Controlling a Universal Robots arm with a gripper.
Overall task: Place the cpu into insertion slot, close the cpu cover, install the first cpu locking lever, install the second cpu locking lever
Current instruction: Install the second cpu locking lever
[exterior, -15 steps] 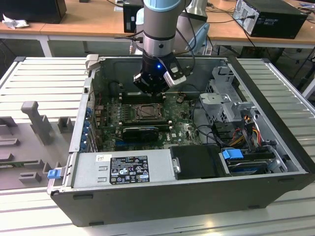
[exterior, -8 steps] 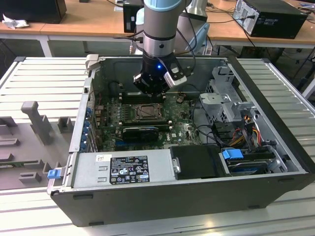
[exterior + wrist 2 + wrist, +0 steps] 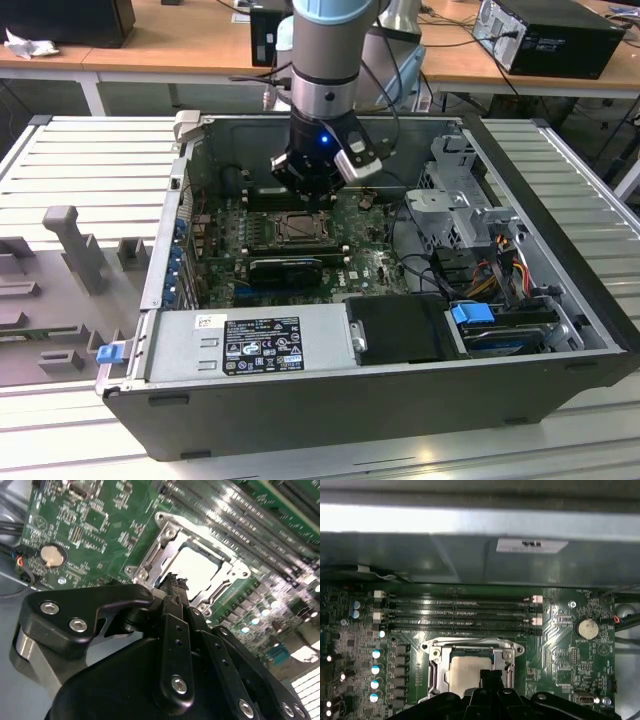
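the arm reaches down into an open computer case (image 3: 560,330) on a slatted table (image 3: 90,160), its gripper (image 3: 310,190) hanging just above the green board (image 3: 375,265), near the board's far edge in the exterior view. in the second wrist view the gripper (image 3: 175,582) has its black fingers (image 3: 172,610) pressed together with nothing between them — tips hovering just over the near edge of the cover (image 3: 150,555).

the cpu (image 3: 200,570) lies flat in the slot (image 3: 225,560), its pale face showing through the window of the cover, which is folded down over it. in the first wrist view the cpu (image 3: 465,672) sits framed by the cover (image 3: 437,655), with the fingertips (image 3: 490,677) over its edge and the long memory slots (image 3: 460,615) just beyond — a coin battery (image 3: 585,628) sits off to the side.
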